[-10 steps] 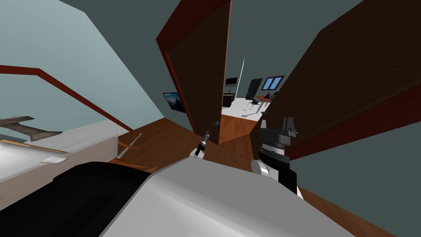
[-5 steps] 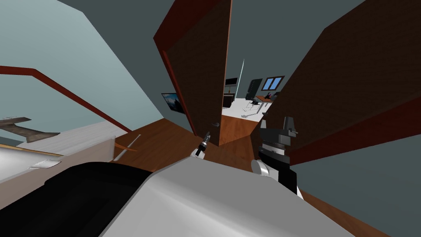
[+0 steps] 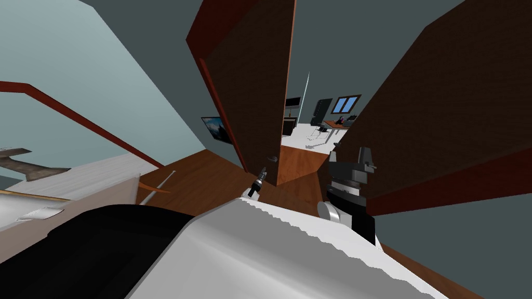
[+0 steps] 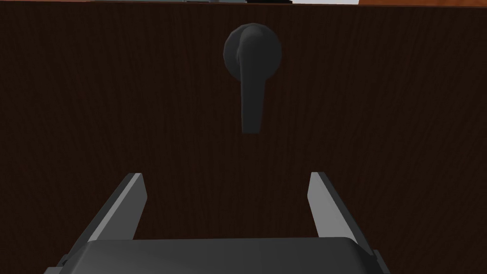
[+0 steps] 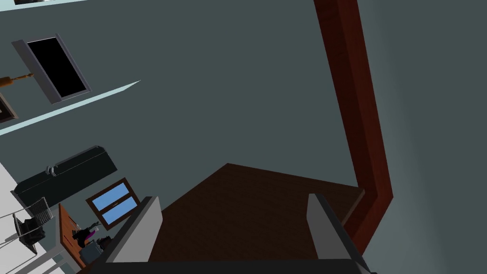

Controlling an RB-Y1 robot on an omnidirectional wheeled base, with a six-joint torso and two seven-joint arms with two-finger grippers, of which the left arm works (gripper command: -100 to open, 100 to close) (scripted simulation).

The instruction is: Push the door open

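Noted left gripper (image 4: 226, 174) spread wide, empty, close to dark brown door (image 4: 119, 95) standing ajar ahead, near lever handle (image 4: 252, 90); judged rigid, hinged, moderately heavy, best pushed flat-on beside handle, far from hinges.

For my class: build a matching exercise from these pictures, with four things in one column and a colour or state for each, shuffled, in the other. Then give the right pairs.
Things
1. door handle
2. door
3. left gripper
4. window

Colour or state
A. blue panes
B. open, facing the door
C. dark brown, standing ajar
D. dark grey lever on a round base

Pairs: 1-D, 2-C, 3-B, 4-A
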